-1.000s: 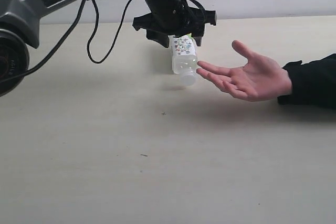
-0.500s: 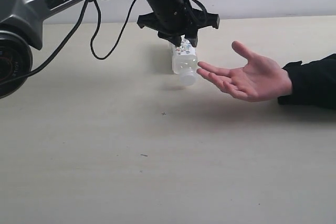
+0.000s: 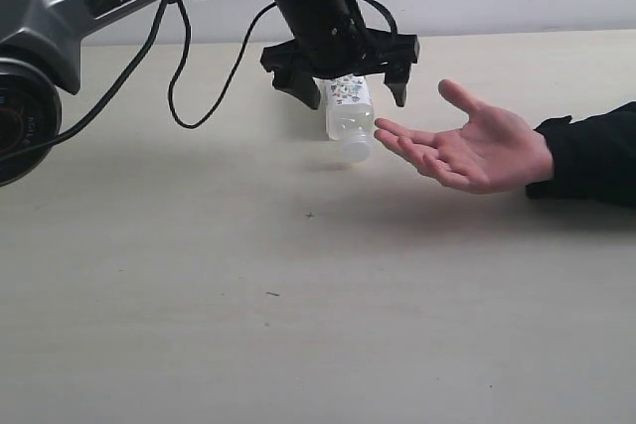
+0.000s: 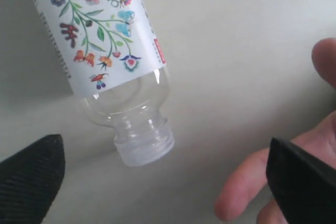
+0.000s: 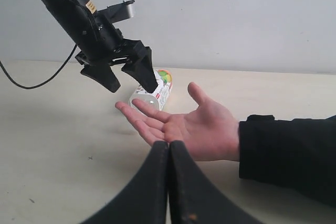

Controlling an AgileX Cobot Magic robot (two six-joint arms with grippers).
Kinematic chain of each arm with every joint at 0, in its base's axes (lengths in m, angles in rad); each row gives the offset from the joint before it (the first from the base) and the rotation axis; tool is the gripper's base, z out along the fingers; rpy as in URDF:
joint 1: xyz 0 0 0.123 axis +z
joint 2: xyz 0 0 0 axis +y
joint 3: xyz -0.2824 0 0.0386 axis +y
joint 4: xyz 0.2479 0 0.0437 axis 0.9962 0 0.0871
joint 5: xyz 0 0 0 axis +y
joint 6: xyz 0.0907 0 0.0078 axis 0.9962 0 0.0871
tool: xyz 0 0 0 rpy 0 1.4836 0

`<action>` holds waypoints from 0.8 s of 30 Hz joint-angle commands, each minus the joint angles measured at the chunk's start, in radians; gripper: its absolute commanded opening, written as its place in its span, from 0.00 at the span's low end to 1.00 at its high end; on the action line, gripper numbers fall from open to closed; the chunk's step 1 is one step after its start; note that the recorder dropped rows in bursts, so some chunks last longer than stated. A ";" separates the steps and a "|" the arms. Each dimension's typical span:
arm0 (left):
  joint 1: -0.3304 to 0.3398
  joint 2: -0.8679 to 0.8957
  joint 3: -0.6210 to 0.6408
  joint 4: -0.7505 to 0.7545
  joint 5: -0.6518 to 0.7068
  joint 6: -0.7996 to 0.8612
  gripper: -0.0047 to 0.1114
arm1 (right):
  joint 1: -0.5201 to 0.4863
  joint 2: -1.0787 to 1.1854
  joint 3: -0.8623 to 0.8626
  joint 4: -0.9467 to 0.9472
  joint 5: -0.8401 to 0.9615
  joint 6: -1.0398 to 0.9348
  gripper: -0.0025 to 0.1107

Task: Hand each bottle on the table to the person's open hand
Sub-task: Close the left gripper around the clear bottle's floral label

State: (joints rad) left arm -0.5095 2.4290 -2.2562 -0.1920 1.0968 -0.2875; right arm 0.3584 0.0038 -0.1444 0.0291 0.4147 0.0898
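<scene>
Since half a second ago, the left gripper point(image 3: 355, 96) has opened wider: its fingers were already apart above the short bottle point(image 3: 348, 118) with the patterned label, and now they stand wide apart, one on each side of it, touching nothing that I can see. The bottle itself has hardly shifted. It lies tilted at about 9 o'clock from the person's open hand point(image 3: 477, 151), with its pale cap point(image 4: 144, 148) just beside the fingertips point(image 4: 236, 198) and not on the palm. From the left wrist view it looks to be down on the table point(image 3: 298, 325), though I cannot be sure it isn't leaning on a finger.

My right gripper point(image 5: 169, 148) is pressed together and empty, hanging high at roughly 6 o'clock from the hand.

My worry is the grasp still to come. The bottle looks empty and light, and it is round, so it could roll away from the fingers before they close on it. The spread jaws also still straddle it at 12 o'clock; if I pull that arm back at an angle, a fingertip could clip the label end and knock the bottle off toward 9 o'clock. I see no other bottles in these views.
</scene>
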 commanded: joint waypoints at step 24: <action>-0.003 0.075 -0.037 0.144 -0.135 -0.186 0.92 | -0.004 -0.004 0.007 0.002 0.008 -0.006 0.02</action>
State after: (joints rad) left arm -0.5095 2.5013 -2.2858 -0.0630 0.9801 -0.4820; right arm 0.3584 0.0038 -0.1444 0.0309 0.4220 0.0898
